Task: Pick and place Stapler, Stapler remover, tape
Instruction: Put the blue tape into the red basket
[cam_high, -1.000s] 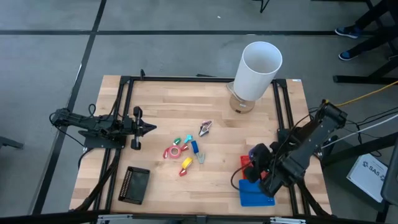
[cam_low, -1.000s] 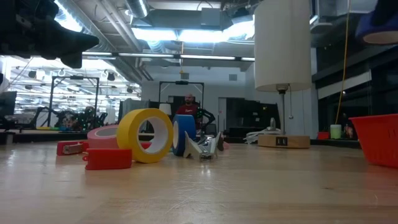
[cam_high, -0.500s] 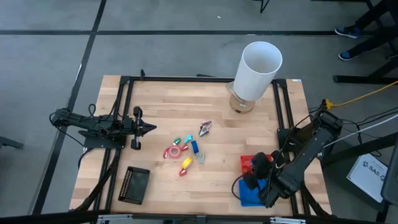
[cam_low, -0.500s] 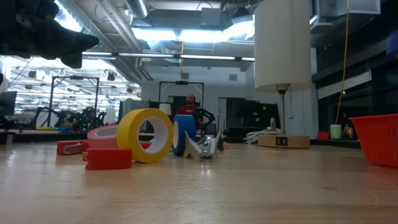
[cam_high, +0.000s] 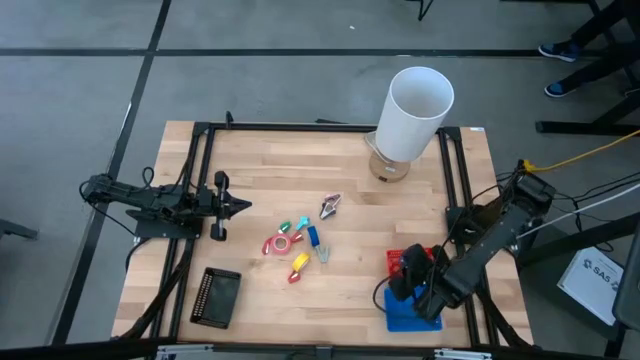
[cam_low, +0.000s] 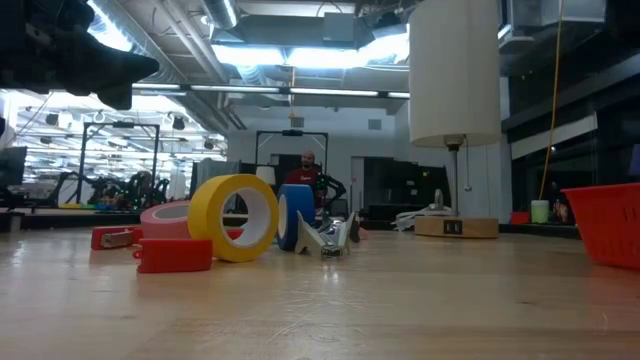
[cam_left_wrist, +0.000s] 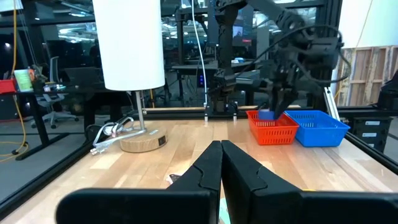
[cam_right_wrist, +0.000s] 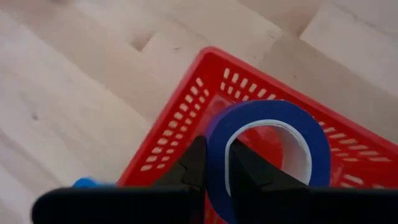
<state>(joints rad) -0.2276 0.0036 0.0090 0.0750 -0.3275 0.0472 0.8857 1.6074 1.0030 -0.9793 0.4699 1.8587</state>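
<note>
Pale wooden planks lie beneath; a blue tape roll (cam_right_wrist: 264, 155) is pinched by its wall between the right gripper (cam_right_wrist: 214, 163) fingers, directly over the red basket (cam_right_wrist: 186, 137), presumably for dropping. Left gripper (cam_left_wrist: 219, 163) is closed, empty.

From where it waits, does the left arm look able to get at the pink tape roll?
Probably yes: the left gripper, shut, points across bare wood toward the pink tape roll, and nothing stands between them.
</note>
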